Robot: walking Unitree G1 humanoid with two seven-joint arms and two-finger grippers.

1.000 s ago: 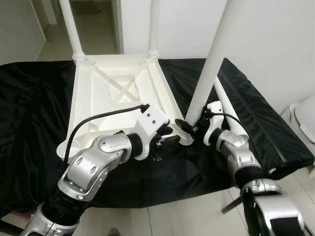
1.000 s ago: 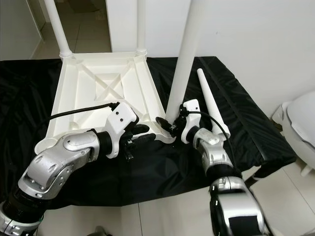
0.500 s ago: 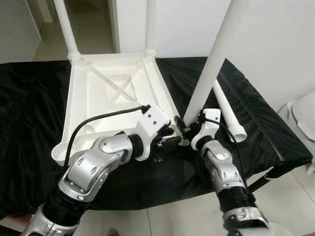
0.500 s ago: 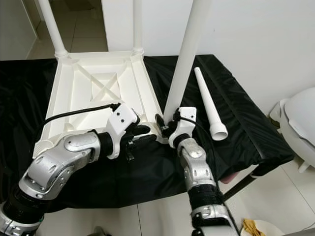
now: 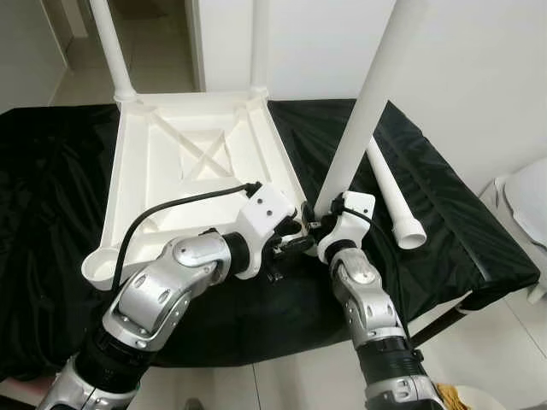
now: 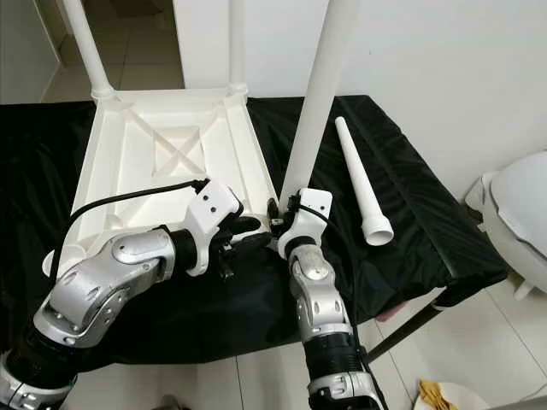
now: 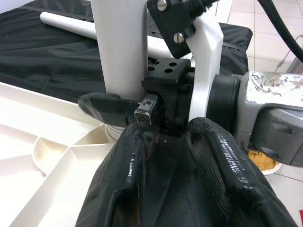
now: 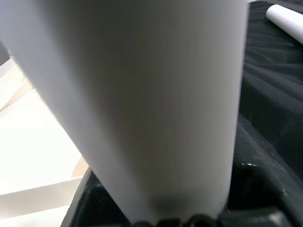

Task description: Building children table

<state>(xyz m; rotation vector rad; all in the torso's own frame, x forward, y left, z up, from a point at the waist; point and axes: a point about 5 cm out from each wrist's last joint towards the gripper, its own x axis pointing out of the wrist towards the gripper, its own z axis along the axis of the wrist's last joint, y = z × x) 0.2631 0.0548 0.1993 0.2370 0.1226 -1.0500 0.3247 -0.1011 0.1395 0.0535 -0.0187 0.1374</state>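
tabletop (image 5: 188,162): white plastic, upside down, ribbed underside shown | far legs (image 5: 109,47): two fitted upright | near leg (image 5: 363,102): stood at near right corner socket | spare leg (image 5: 391,201): laid flat alongside

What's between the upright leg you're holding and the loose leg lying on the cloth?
Only bare black cloth lies between the upright leg, held by the right gripper, and the loose leg, as the right eye view shows.

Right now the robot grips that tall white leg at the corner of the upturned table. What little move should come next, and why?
Probably turn the leg to screw it into the corner socket. The right gripper clasps the leg's base there, and the left gripper is open and empty beside it. One loose leg lies waiting on the black cloth.
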